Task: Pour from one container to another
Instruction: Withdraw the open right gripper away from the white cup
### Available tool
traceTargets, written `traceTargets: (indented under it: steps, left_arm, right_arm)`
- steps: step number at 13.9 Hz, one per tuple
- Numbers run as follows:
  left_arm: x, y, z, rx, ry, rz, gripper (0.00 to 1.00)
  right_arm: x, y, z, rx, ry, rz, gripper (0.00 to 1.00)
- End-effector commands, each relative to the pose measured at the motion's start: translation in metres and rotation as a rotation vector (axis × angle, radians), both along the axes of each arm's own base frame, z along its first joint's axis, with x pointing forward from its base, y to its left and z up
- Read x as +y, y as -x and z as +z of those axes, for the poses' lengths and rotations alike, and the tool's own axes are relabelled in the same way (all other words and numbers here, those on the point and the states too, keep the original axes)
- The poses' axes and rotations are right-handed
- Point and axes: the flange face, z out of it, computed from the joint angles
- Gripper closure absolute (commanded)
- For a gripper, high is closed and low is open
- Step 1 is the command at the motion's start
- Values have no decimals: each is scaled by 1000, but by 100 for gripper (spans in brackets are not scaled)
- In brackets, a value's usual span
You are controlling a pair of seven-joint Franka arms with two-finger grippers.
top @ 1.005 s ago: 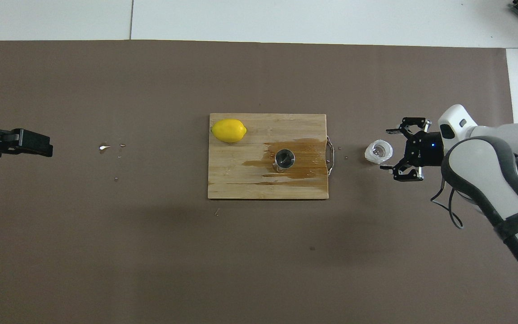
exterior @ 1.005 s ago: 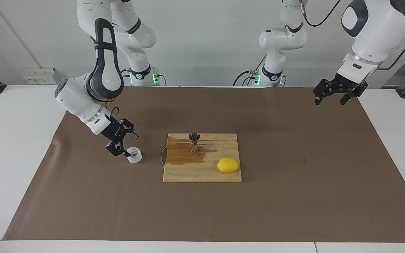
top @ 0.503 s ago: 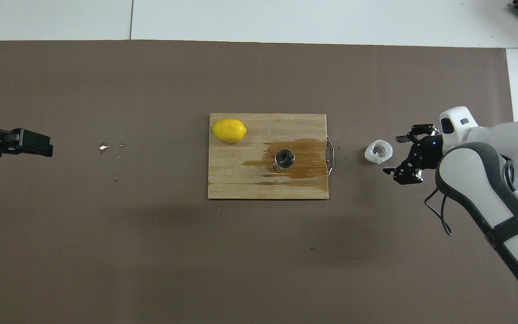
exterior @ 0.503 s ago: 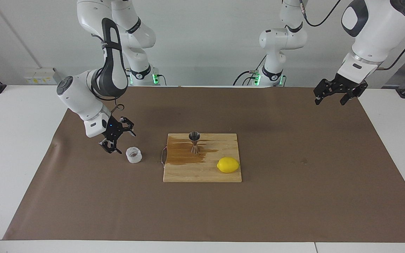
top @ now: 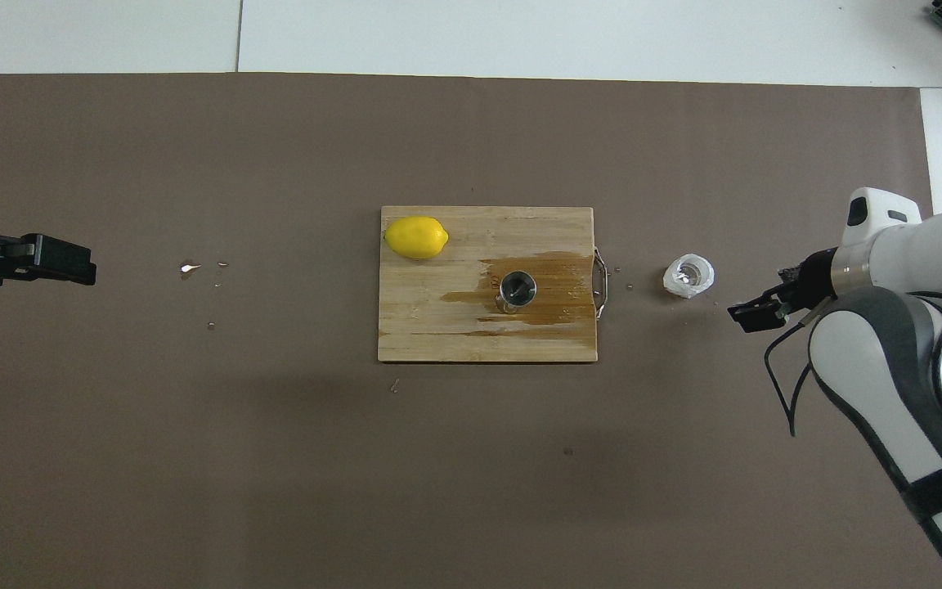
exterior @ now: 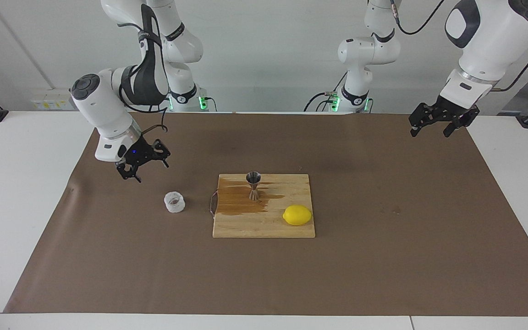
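Facing view: the right gripper (exterior: pixel 144 166) is seen raised over the brown mat (exterior: pixel 383 256), clear of the plastic cup (exterior: pixel 174 202); a second ago it was low at the cup's side, one fingertip at the rim.
Right gripper, fingers: spread apart, nothing held, as in the earlier frames.
Overhead view: the right gripper (top: pixel 757 314) is found drawn back toward the right arm's end of the table; earlier it stood just beside the plastic cup (top: pixel 689 276).
Plastic cup: upright on the mat, between the board's metal handle (top: pixel 600 282) and the right arm's end of the table; position unchanged.
Steel jigger (exterior: pixel 253 185): upright on the wooden cutting board (exterior: pixel 264 227), in the wet brown patch (exterior: pixel 239 204); not moved.
Lemon (exterior: pixel 297 215): on the board, farther from the robots than the jigger, toward the left arm's end; not moved.
Left gripper (exterior: pixel 438 123): held in the air over the mat's edge at the left arm's end, waiting; no change noted.
Left gripper, fingers: apart, nothing between them.
Droplets (top: pixel 190 267): a few noted on the mat toward the left arm's end, as before.
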Motion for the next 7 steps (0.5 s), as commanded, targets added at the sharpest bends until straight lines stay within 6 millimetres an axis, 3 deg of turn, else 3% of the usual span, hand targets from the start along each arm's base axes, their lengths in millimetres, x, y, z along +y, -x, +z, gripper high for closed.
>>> traceTargets:
  steps: [1,4,7]
  left_arm:
    - [3,6,4,3,-16,-11,0]
    - [3,6,4,3,-16,-11,0]
    - [3,6,4,3,-16,-9,0]
  right_arm:
    - [28,8,9,65,50,-229,0]
    - [51,13,22,91,161,-404,0]
    - [38,8,83,127,178,-455,0]
